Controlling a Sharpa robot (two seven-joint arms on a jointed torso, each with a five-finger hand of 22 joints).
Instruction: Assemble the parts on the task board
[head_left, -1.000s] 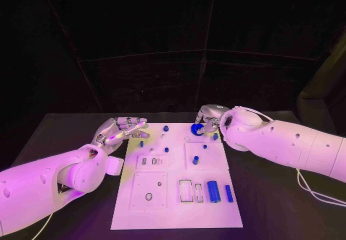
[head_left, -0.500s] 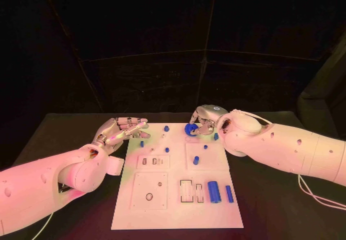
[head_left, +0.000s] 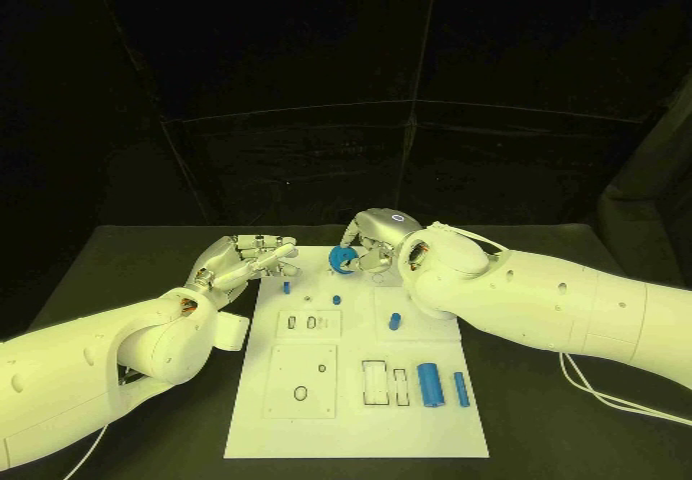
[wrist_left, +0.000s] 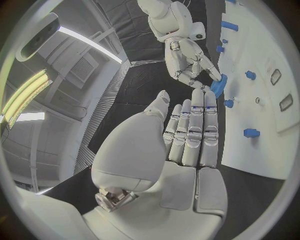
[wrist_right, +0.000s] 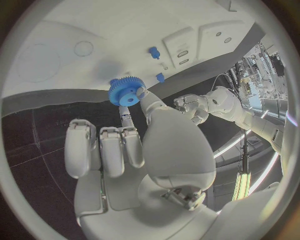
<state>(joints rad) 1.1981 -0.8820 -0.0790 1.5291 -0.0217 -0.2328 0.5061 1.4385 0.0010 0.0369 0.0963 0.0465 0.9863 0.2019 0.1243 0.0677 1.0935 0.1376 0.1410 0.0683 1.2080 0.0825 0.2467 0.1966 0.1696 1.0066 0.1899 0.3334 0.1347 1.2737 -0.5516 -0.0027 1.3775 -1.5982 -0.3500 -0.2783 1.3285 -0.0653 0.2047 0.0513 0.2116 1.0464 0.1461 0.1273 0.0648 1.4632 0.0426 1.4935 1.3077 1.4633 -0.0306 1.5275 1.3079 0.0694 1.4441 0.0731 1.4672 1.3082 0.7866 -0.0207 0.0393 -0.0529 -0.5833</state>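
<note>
1. Right hand (head_left: 378, 240) pinches a blue gear (head_left: 343, 260) between fingertips, above the far end of the task board (head_left: 361, 420).
2. Gear (wrist_right: 124, 93): toothed rim, centre hole, tilted.
3. Left hand (head_left: 242, 260) holds nothing, fingers loosely apart, at the board's far left corner.
4. Small blue parts (head_left: 430, 379) stand and lie on the board.

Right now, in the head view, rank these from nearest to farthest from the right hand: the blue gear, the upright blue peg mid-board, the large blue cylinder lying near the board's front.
From the right hand:
1. Blue gear, pinched in its fingers, far end of the task board.
2. Upright blue peg, mid-board, right side.
3. Large blue cylinder, lying toward the front right.
</note>
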